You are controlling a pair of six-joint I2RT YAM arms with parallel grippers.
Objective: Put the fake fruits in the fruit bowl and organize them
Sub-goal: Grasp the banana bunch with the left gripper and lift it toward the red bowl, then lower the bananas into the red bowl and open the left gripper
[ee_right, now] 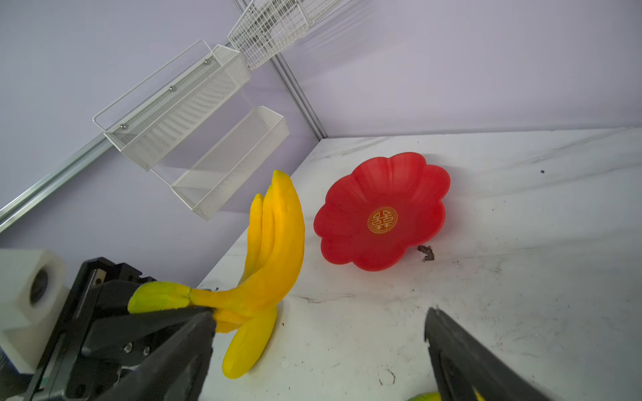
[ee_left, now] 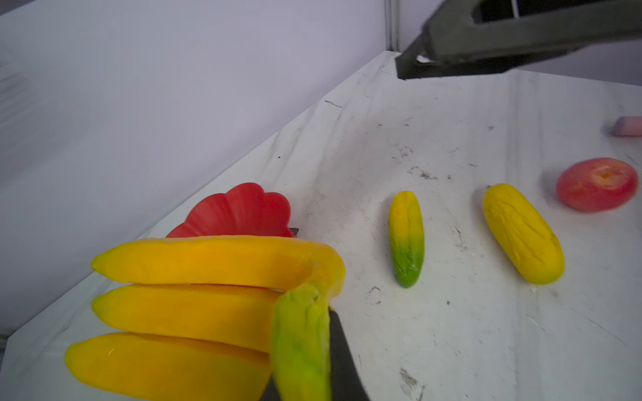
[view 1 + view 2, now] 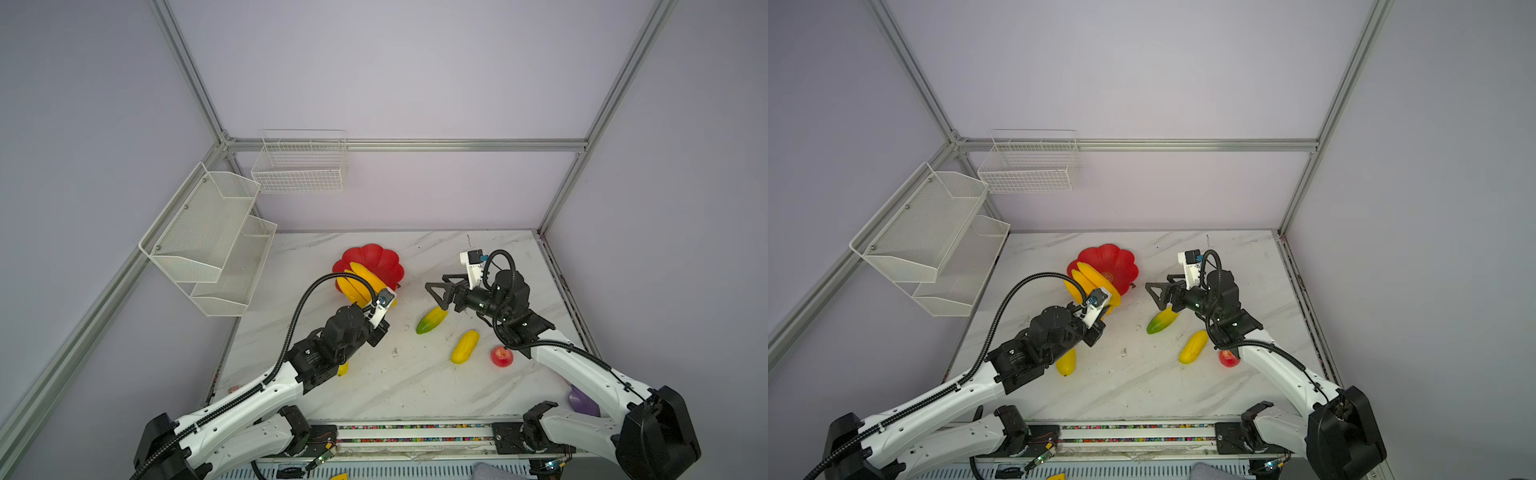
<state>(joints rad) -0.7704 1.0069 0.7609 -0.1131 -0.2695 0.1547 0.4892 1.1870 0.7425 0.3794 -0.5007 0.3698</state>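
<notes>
Bananas point(image 3: 359, 282) hang by the stem in the pinching left gripper point(image 1: 173, 305) at 7 o'clock of the empty fruit bowl point(image 3: 382, 257), the right gripper point(image 3: 436, 297) is wide, and apple point(image 3: 501, 356) and ovals point(image 3: 465, 347) lie on the table point(image 3: 415, 395).

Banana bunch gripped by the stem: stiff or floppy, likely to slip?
Probably stiff: the banana bunch holds its shape sticking out from the left hand. Gripped only at one end, it may pivot. Glossy skin, possibly slippery.

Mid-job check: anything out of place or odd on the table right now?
Yes: a small dark brown scrap lies on the table just beside the red bowl; it is not a fruit. The bowl sits flat and empty, nothing spilled.
</notes>
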